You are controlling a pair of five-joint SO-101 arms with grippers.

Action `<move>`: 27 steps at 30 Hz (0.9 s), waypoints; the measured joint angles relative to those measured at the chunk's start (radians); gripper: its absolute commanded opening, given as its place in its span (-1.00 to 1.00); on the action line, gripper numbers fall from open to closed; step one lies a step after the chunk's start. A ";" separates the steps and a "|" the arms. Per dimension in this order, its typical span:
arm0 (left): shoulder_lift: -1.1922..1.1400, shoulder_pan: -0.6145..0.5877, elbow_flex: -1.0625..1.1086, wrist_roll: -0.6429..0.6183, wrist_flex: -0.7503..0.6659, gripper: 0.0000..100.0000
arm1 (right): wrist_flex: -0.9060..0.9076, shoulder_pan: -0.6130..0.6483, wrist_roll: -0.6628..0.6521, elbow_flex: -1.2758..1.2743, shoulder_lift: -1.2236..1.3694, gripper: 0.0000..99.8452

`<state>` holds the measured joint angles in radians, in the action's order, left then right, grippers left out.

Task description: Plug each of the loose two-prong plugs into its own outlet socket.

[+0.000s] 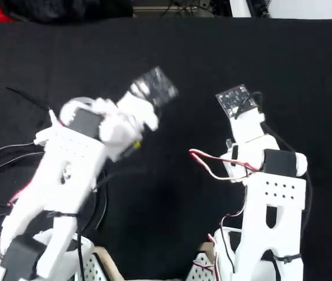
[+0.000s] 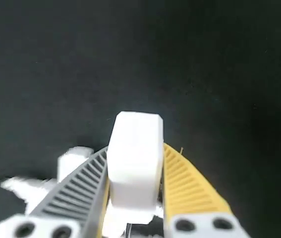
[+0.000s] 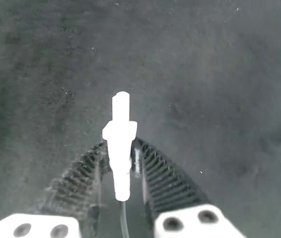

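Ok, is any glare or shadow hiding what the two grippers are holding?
Left wrist view: the white block in the left gripper is glaring, its faces washed flat, the black cloth beyond dark. Right wrist view: even light, the white plug in the right gripper reads plainly. High view: no shadows legible on the cloth.

Bare cloth (image 1: 171,58) lies beyond both arms; wires (image 1: 4,147) apparently crowd the left arm (image 1: 66,170).
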<state>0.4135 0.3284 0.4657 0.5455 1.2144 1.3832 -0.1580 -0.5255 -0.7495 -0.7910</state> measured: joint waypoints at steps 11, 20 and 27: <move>-0.066 0.086 0.496 0.074 -0.595 -0.75 | 0.000 -0.005 0.000 0.000 0.000 -0.98; -0.160 0.078 0.496 0.048 -0.620 -0.63 | 0.000 -0.005 0.000 0.000 0.000 -0.98; -0.161 0.084 0.373 0.043 -0.319 -0.64 | 0.000 -0.005 -0.008 0.000 0.000 -0.98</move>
<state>0.2524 0.4127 0.8385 0.5884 0.8953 1.3832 -0.1626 -0.5332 -0.7495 -0.7910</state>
